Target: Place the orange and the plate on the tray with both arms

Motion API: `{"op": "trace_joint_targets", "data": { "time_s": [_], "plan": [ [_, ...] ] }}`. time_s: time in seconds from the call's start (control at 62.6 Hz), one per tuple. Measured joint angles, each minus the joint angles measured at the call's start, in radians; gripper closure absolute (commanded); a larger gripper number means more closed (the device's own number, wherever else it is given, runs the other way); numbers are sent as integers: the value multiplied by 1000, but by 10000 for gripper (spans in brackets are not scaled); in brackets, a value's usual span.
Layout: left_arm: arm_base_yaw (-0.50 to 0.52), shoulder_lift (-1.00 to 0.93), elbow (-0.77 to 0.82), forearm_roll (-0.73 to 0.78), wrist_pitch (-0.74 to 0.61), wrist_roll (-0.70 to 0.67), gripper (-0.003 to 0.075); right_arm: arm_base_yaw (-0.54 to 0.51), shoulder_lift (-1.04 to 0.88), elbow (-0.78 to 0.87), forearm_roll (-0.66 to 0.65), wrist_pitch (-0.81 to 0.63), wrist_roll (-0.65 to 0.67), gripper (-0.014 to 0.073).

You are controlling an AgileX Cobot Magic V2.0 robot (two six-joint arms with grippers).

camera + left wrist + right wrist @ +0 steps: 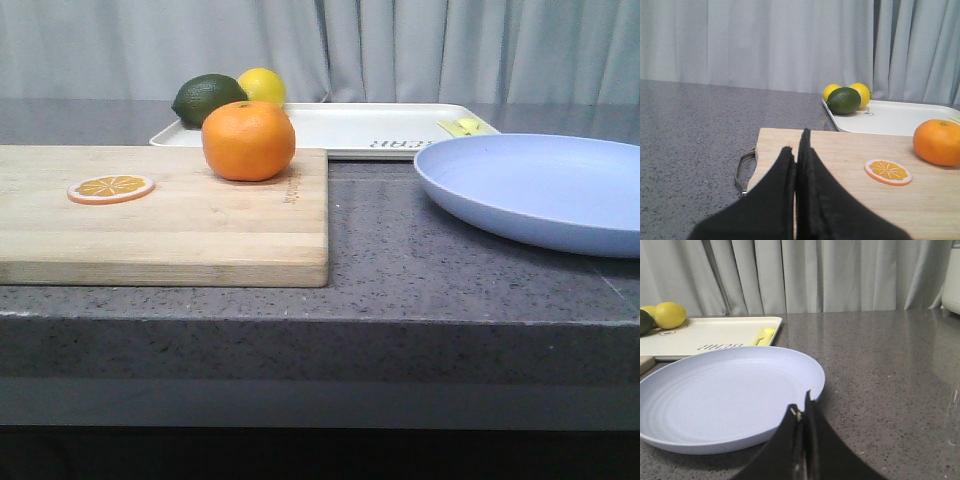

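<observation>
The orange point(248, 140) sits on the far right part of a wooden cutting board point(200, 235); it also shows in the left wrist view point(938, 142). The lavender-blue plate point(540, 190) lies on the counter at the right, in front of the white tray point(400, 128). Neither gripper shows in the front view. My left gripper point(796, 142) is shut and empty over the board's near left end, well short of the orange. My right gripper point(802, 402) is shut and empty, close by the rim of the plate point(725, 400). The tray shows in both wrist views point(890, 117) point(705, 337).
An orange slice point(110, 188) lies on the board's left part. A green lime point(208, 98) and a yellow lemon point(262, 86) sit at the tray's left end. A small yellow piece point(762, 336) lies on the tray. The board has a metal handle point(743, 172).
</observation>
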Motion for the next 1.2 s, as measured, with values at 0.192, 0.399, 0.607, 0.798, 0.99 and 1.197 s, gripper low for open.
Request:
{"op": "trace_joint_targets", "data": {
  "time_s": [0.192, 0.399, 0.607, 0.798, 0.99, 1.197],
  "plan": [
    [0, 0, 0, 0, -6, 0, 740, 0, 0, 0, 0, -2, 0, 712],
    [0, 0, -4, -5, -23, 0, 740, 0, 0, -14, 0, -1, 0, 712],
    [0, 0, -188, -20, 159, 0, 740, 0, 0, -184, 0, 132, 0, 712],
    [0, 94, -453, -20, 343, 0, 740, 0, 59, -403, 0, 319, -44, 712],
    [0, 286, -634, -20, 484, 0, 740, 0, 232, -559, 0, 468, -54, 712],
    [0, 415, -657, -20, 510, 0, 740, 0, 381, -581, 0, 528, -55, 712]
  ]
}}
